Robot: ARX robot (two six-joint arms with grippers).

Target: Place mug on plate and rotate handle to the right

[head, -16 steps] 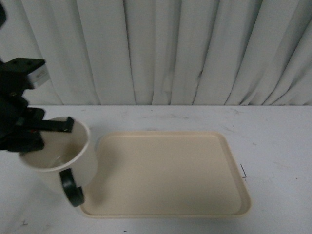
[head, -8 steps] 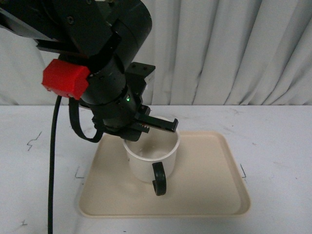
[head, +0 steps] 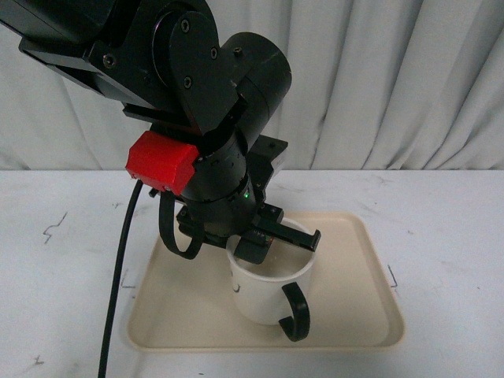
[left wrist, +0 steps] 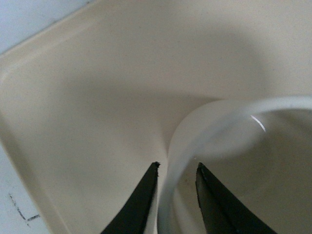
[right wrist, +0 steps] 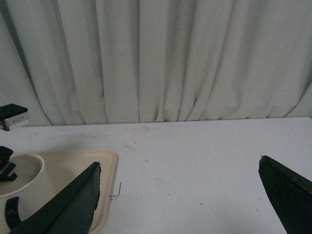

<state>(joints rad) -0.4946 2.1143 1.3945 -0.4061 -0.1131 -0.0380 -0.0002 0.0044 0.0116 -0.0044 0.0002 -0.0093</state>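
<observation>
The plate (head: pixel 358 319) is lying on the white worktop (head: pixel 457 236), and the mug (head: pixel 264 298) is at its middle part, a little toward the front rim. I cannot tell if the bottom of the mug is touching the plate or hanging just above it. The handle (head: pixel 296 313) is pointing toward the camera and a little to the right.

My left tool (head: pixel 272 242) is opening around the mug wall at the rim: in the left wrist view one finger (left wrist: pixel 139 207) is sitting outside the white wall and the other inside the mug.

My right tool (right wrist: pixel 179 162) is hanging over the bare worktop well to the side of the plate, with its fingers spread wide and nothing between them.

My left arm is covering the back of the plate and part of the mug rim. A small dark mark on the mug side is too faint to read. A black cable (head: pixel 118 276) is running down beside the plate.
</observation>
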